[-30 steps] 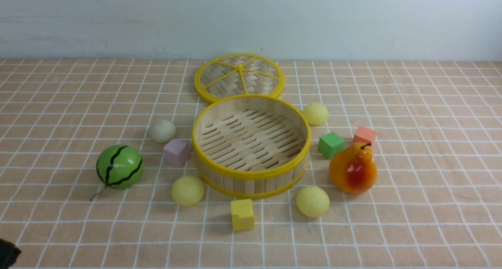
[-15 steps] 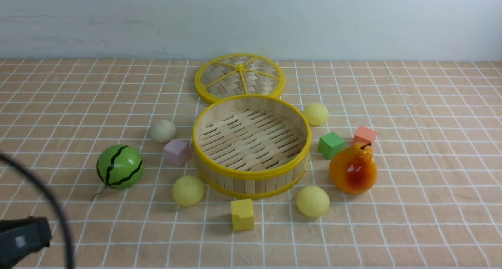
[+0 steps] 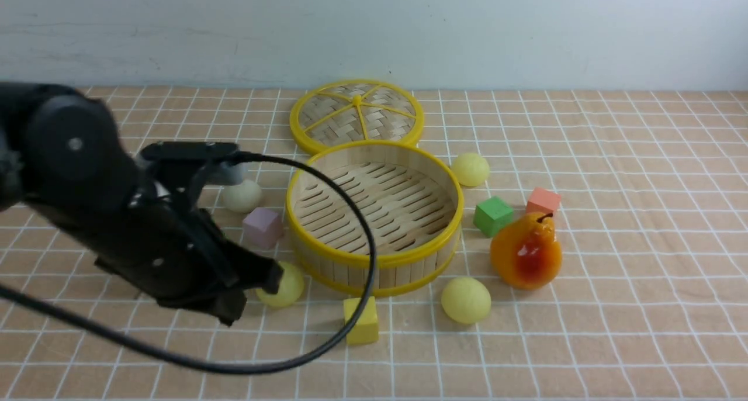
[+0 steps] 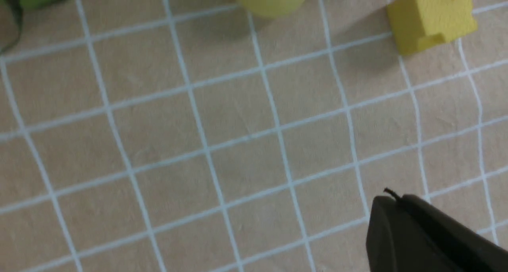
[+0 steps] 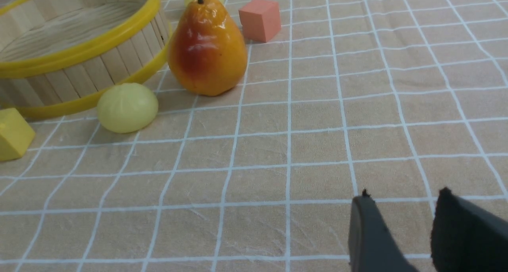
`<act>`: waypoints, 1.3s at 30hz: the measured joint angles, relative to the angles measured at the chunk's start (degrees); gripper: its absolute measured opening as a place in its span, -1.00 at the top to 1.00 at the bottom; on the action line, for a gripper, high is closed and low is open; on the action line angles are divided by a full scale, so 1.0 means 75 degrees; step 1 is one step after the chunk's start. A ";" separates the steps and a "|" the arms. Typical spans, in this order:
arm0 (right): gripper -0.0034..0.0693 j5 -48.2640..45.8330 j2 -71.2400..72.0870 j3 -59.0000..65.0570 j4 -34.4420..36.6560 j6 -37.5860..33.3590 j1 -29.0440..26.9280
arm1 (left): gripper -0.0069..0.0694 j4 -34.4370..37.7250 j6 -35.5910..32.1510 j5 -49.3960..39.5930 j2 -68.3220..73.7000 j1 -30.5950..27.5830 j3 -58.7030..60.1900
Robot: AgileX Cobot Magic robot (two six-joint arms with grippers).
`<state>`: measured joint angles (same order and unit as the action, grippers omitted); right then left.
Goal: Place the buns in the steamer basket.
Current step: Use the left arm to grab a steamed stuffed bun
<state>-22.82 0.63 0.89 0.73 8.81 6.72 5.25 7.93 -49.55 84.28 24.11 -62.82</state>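
Left gripper [image 4: 391, 210] is clamped fully shut on nothing. In its wrist view the two black fingers are pressed into one wedge, hanging over bare checked tablecloth [image 4: 238, 145]. From the front, the bulky black left arm [image 3: 117, 214] reaches in low and covers part of one bun.

Right gripper [image 5: 405, 196] is partway apart, with a clear gap between its dark fingers [image 5: 367, 232]. It's got nothing in it and is just hovering over cloth, well away from everything.

The buns are four small smooth balls, and all of them sit on the cloth around the outside of the basket:
- an off-white bun [image 3: 241, 195] on the left, near a pale purple block [image 3: 263, 227]
- a pale yellow bun [image 3: 287, 285] at front left, just beside the arm's tip
- a pale yellow bun [image 3: 466, 300] at front right, near the glossy orange pear [image 3: 526, 249]
- a pale yellow bun [image 3: 470, 169] at back right

The round bamboo-slat steamer basket [image 3: 374, 261] with yellow rims sits upright mid-table. Its flat woven lid [image 3: 356, 114] lies right behind it, and a yellow cube [image 3: 360, 319] sits in front.
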 joint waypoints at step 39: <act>0.25 0.0000 0.0000 0.0000 0.0000 0.0000 0.0000 | 0.48 -0.1362 -0.0477 0.2987 0.3085 0.0042 -0.0847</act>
<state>-22.82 0.63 0.89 0.73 8.81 6.72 -4.97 4.36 -27.14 107.41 24.42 -69.17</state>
